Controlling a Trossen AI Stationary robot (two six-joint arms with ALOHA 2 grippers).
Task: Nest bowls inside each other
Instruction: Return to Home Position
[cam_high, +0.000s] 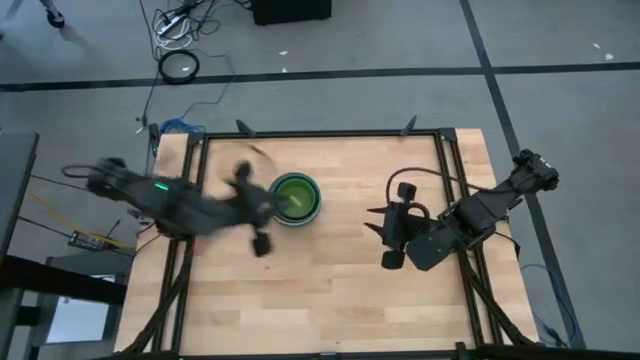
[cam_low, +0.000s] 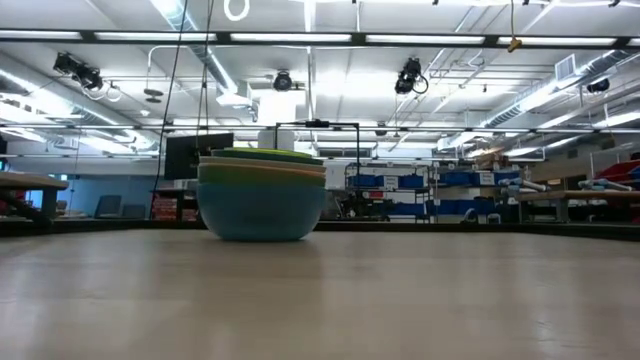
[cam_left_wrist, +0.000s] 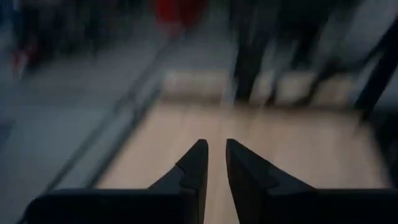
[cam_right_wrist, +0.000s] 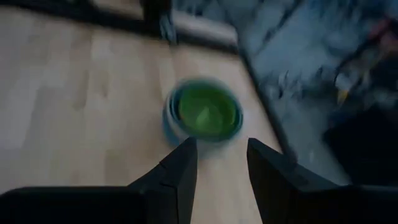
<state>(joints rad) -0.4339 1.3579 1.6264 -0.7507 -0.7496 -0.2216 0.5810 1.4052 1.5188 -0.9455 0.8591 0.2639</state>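
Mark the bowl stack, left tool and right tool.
bowl stack (cam_low: 262, 212): low view, teal outer wall.
left tool (cam_left_wrist: 216, 146): left wrist view, midway between tips.
right tool (cam_right_wrist: 221, 146): right wrist view, midway between tips.

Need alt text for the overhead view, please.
One nested stack of bowls, green on top, sits on the wooden table a little left of centre. The left arm reaches in from the left to just beside the stack; the right gripper points at it from the right, well apart.
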